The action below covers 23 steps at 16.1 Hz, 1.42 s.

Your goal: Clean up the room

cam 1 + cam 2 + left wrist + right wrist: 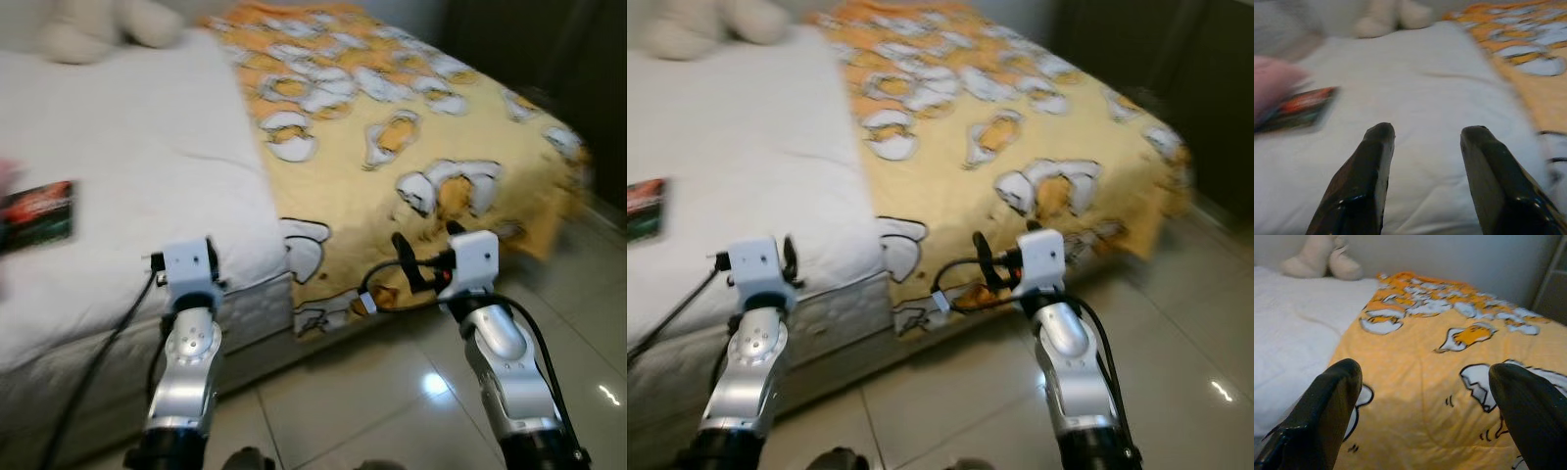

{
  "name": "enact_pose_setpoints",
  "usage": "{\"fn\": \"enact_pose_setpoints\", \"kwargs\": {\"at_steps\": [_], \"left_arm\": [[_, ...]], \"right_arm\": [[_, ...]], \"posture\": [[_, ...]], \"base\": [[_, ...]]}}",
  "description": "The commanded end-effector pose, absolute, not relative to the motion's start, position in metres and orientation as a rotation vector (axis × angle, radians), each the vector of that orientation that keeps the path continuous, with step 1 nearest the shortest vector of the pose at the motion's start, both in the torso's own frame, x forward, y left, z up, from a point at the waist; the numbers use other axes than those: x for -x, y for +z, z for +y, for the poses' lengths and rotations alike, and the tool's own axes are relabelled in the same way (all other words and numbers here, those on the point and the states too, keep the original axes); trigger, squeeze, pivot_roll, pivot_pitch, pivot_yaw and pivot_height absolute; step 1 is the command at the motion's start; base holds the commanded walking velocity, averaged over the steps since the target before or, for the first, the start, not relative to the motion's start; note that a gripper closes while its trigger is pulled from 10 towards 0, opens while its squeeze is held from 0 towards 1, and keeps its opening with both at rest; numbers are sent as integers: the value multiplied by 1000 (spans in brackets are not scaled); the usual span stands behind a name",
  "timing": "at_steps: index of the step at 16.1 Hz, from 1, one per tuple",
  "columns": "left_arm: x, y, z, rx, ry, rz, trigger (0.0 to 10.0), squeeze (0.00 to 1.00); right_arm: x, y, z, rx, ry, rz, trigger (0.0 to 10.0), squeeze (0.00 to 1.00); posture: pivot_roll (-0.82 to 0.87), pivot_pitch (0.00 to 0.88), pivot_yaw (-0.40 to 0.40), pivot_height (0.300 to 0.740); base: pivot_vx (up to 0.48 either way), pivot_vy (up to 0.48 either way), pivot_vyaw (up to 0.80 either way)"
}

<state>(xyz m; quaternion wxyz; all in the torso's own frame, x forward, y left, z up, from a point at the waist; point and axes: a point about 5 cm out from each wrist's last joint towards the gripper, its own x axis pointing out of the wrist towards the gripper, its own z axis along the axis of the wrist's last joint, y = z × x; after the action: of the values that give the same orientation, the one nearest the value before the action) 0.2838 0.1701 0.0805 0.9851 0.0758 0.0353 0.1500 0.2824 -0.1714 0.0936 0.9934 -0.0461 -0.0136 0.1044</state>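
Both grippers spread wide and empty; the dark packet (37,214) lies on the white mattress (127,147), nearest the left gripper (1425,142)

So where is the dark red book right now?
The dark red book lies flat on the white mattress, far on the robot's left, ahead of the left gripper and well short of the plush toy.
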Motion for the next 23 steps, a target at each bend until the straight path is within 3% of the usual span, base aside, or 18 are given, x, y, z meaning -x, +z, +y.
{"fn": "enact_pose_setpoints", "kwargs": {"at_steps": [1,5,6,10,14,18,20,23], "left_arm": [[-285,76,166,-174,295,110,10000,1000],[-293,77,151,-142,237,117,10000,1000],[-296,77,149,-140,226,123,10000,0],[-295,68,155,-95,254,175,10000,0],[-296,81,144,-55,84,38,10000,0],[-273,100,128,-16,-104,-73,10000,0],[-262,89,135,-23,-79,-18,10000,0],[-268,79,140,16,-9,65,10000,0]], "right_arm": [[-282,91,-173,83,191,-31,10000,0],[-283,87,-171,85,192,-23,10000,0],[-283,84,-171,85,194,-18,10000,0],[-278,75,-165,85,241,12,10000,0],[-268,62,-176,42,178,57,10000,0],[-252,65,-167,82,250,17,10000,0],[-240,59,-165,96,293,38,10000,0],[-251,59,-170,63,258,54,10000,0]], "posture": [[-118,3,27,723],[-123,1,39,723],[-121,0,39,723],[-122,3,38,723],[-130,2,41,723],[-147,0,56,723],[-143,0,56,723],[-143,0,54,723]], "base": [[251,-409,775],[218,-280,775],[0,0,769],[0,-235,755],[0,0,731],[0,0,719],[0,0,722],[0,-320,715]]}}
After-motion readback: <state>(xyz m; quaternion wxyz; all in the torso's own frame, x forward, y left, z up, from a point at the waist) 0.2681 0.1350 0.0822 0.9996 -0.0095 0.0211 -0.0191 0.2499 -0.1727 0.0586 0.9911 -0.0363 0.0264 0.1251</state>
